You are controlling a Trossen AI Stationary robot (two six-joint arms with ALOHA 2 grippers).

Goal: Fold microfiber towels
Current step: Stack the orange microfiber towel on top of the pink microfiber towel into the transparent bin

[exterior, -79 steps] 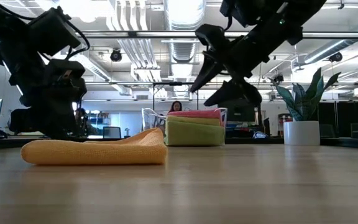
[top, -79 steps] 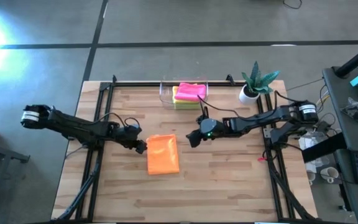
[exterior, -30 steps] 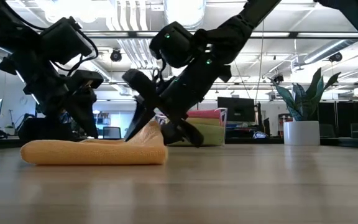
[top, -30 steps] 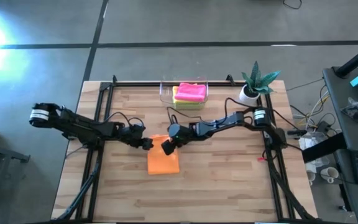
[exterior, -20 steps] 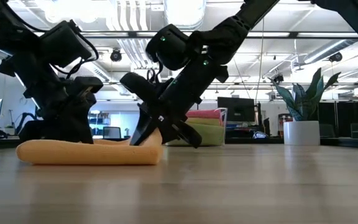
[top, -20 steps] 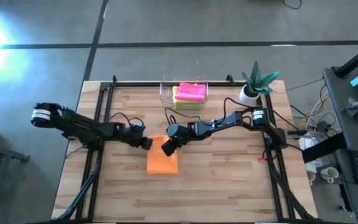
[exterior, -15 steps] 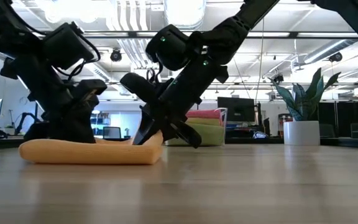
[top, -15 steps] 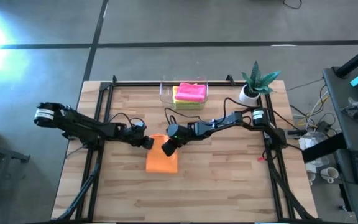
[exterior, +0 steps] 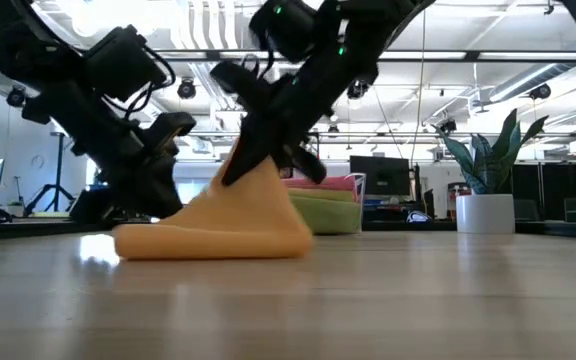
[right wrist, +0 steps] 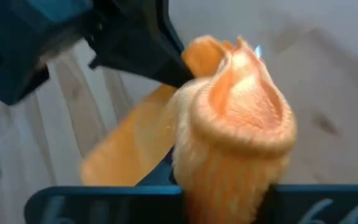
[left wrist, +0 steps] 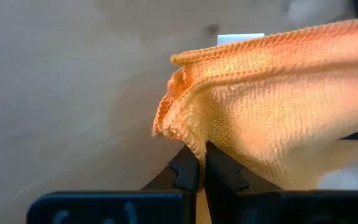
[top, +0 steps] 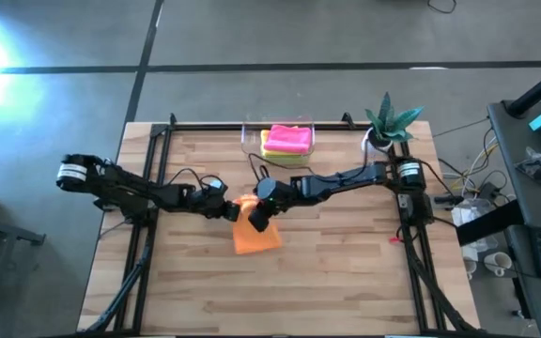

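An orange microfiber towel (top: 256,237) lies folded in the middle of the table, its far part pulled up into a peak (exterior: 256,178). My left gripper (top: 235,210) is shut on the towel's far left corner, low over the table. My right gripper (top: 255,222) is shut on the raised peak, higher up. Pink and lime green towels (top: 287,141) lie stacked in a clear bin at the far edge. My left gripper pinches the towel's far left corner (left wrist: 188,142) between its two fingers, several layers at a hemmed edge. The fingers come slanting down from the table's left. The corner is lifted slightly off the table. My right gripper pinches a bunched fold at the towel's far edge (right wrist: 229,149), several layers, coming slanting down from the right. That part is lifted into a peak (exterior: 253,170); the near part (exterior: 218,240) rests on the table.
The clear bin (top: 252,141) stands at the far edge, a potted plant (top: 383,127) at the far right. Bare wood (top: 327,282) spreads toward the near edge and the right.
Both grippers have shut on the towel's far edge and risen, the right one higher. The far part of the towel has been lifted into a peak while the near part stays on the table. The towel has slid a little toward the table's right.
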